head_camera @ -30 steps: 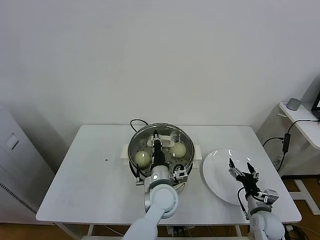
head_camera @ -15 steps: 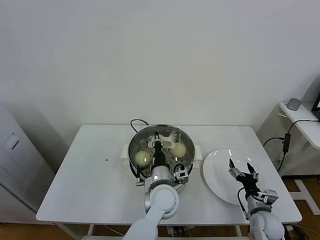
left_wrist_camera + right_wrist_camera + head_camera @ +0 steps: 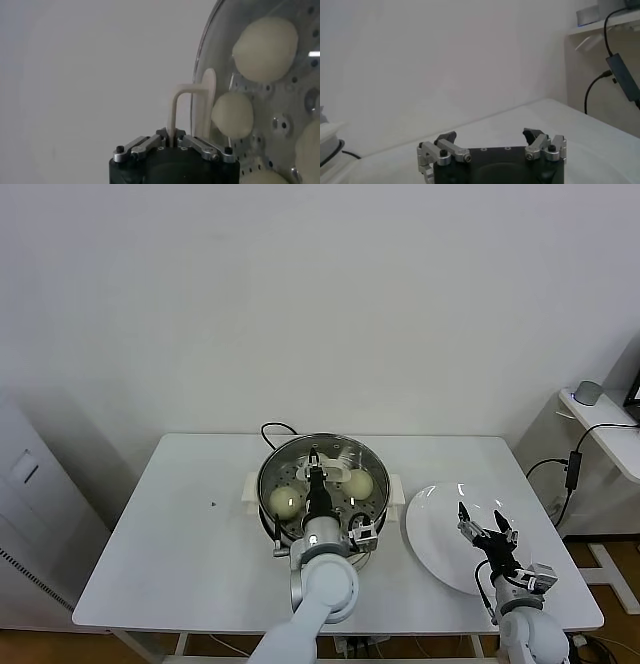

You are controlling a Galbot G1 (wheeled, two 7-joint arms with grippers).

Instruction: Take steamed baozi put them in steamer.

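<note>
Cream-white and smooth, the round steamed baozi (image 3: 285, 500) lie on the perforated tray inside our round shiny steel steamer (image 3: 268, 474), which stands on the white table (image 3: 180, 534). In the head view we see two of them, one on the left and one (image 3: 359, 483) on the right. The left wrist view shows more buns through the glass, at least three (image 3: 265, 49).

Our left gripper (image 3: 314, 471) is over the steamer and is closed tightly on the cream handle (image 3: 182, 102) of the round glass lid (image 3: 210, 60), which sits on the pot.

Our right gripper (image 3: 487, 527) hovers above the flat white plate (image 3: 432, 529), to the right of the steamer, with its fingers spread wide and holding nothing.
</note>
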